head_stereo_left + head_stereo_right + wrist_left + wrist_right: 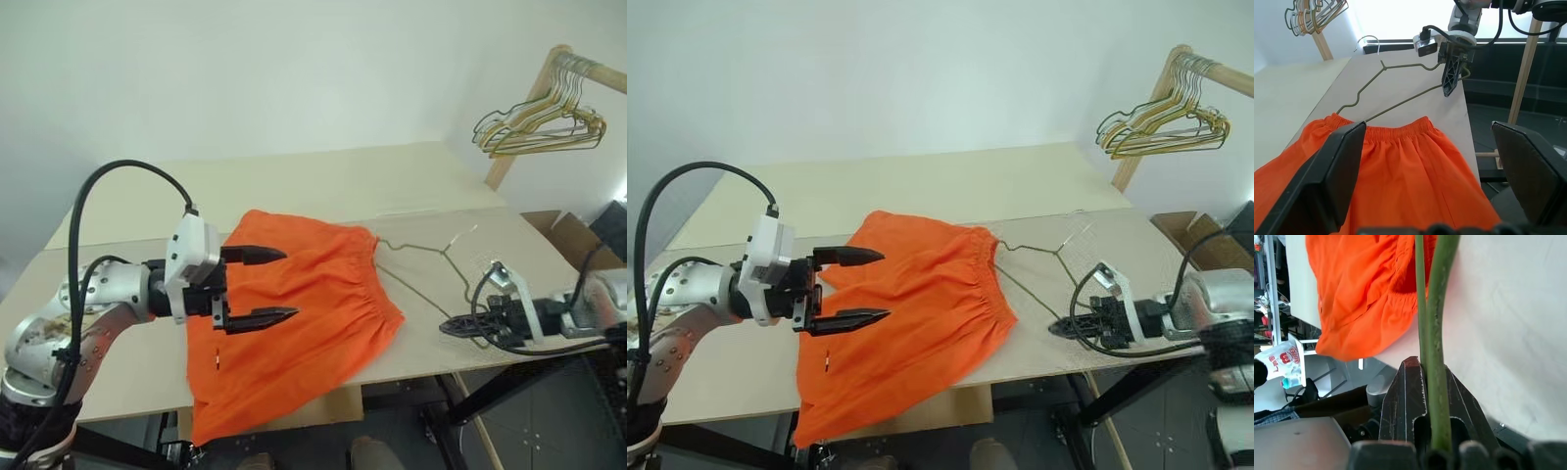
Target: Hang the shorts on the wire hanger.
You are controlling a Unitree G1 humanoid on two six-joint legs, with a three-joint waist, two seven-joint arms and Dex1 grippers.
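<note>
Pale tabletop, white wall behind

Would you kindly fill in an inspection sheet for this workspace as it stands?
Surface: pale table.
Job's things: orange shorts lie flat, one edge hanging over the front; wire hanger has one end inside the waistband.
Clutter: nothing seen.
Claws: left claw open above the shorts; right claw shut on the wire hanger.
Cables: black cables on both arms.
Surroundings: bunch of hangers on a wooden rail; cardboard box.
</note>
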